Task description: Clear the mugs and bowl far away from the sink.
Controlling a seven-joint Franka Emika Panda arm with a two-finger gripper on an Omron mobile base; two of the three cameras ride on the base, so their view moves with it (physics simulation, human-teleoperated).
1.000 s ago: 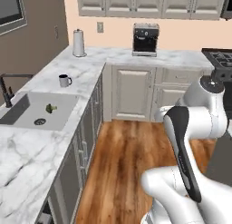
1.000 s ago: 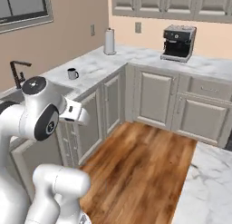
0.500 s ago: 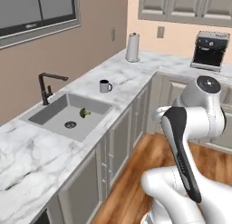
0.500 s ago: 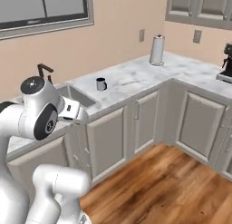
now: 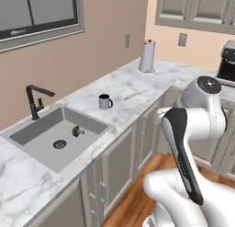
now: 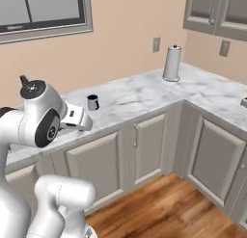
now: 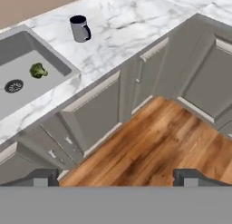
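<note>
A dark grey mug (image 5: 105, 101) stands upright on the marble counter (image 5: 133, 90), a little to the right of the sink (image 5: 43, 129). It also shows as the mug (image 6: 92, 102) and the mug (image 7: 80, 28). The sink (image 7: 20, 60) is a grey basin with a round drain (image 7: 13, 85) and a dark faucet (image 5: 34, 99). My gripper (image 7: 116, 177) hangs open over the wooden floor in front of the cabinets, well short of the mug, with nothing between its fingertips (image 7: 41, 177). The bowl is out of view.
A small green vegetable (image 7: 38, 70) lies in the basin near the drain. A tall white paper towel roll (image 5: 147, 56) stands at the counter's back corner, and a dark coffee machine (image 5: 227, 60) stands further right. Grey cabinet fronts (image 7: 95, 114) run below the counter.
The whole picture has shifted: the base has turned and driven toward the sink counter, so sink and mug now sit nearer. The gripper stays open.
</note>
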